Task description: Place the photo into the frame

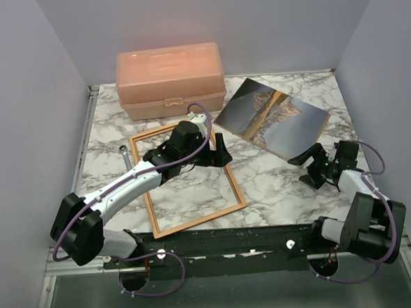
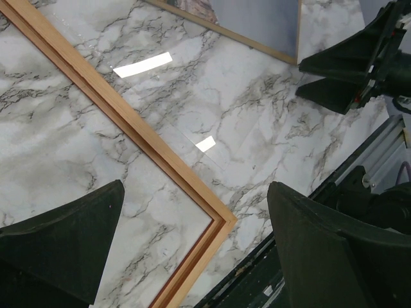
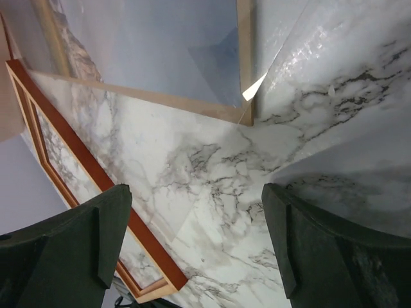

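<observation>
The frame (image 1: 230,184) lies flat on the marble table, left of centre. Its pale rail (image 2: 128,122) and near corner (image 2: 225,221) show in the left wrist view, its reddish rail (image 3: 83,160) in the right wrist view. The photo (image 1: 273,115) lies face up at the back right on a slightly larger brown board (image 3: 244,58). My left gripper (image 1: 216,153) hovers open over the frame's right rail, holding nothing (image 2: 196,192). My right gripper (image 1: 311,167) stands open and empty just in front of the photo's (image 3: 160,45) near corner (image 3: 196,192).
A peach plastic box (image 1: 169,79) stands at the back, behind the frame. A small metal tool (image 1: 124,153) lies by the frame's left rail. A faint clear sheet edge (image 3: 186,221) shows on the marble between frame and photo. The table's black front rail (image 1: 231,236) runs along the near edge.
</observation>
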### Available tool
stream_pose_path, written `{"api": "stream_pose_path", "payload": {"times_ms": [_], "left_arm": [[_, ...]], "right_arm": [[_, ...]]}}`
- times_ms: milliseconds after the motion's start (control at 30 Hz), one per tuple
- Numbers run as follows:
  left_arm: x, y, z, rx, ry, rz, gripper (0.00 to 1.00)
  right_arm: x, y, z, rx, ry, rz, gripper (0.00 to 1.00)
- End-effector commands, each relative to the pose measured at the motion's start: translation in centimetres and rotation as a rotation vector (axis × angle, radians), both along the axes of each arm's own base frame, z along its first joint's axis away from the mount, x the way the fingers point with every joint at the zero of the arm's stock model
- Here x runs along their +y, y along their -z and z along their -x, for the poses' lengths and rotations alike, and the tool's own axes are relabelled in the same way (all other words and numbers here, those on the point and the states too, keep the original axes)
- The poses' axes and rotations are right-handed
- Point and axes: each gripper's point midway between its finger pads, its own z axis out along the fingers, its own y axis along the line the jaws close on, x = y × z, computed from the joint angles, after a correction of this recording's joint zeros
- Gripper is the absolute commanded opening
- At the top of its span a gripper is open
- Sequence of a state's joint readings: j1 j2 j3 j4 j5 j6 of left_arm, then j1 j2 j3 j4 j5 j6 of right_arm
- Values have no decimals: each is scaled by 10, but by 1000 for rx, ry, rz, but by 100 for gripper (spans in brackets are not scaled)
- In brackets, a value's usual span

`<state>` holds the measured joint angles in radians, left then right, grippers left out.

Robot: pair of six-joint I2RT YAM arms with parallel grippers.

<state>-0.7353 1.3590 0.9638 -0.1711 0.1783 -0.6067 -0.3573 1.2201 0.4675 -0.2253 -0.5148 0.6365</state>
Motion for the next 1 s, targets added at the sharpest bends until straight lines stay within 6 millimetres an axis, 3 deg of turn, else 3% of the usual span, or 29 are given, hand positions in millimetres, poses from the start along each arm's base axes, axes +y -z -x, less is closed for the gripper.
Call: {"api": "stream_pose_path", "payload": {"times_ms": [0,200,533,967], "left_arm": [[-6,-17,8,-19,34,66,96],[-8,-18,9,-18,40,80,96],[-10,-16,7,-18,40,84,96],[-11,-16,6,-21,41,84,96]], "right_arm": [[20,3,15,-20,-26,-91,89],[25,18,17,-45,-2,-126,77],[32,28,0,-150,22,-214,75],[35,-8,-17,-344,19,-252,75]]}}
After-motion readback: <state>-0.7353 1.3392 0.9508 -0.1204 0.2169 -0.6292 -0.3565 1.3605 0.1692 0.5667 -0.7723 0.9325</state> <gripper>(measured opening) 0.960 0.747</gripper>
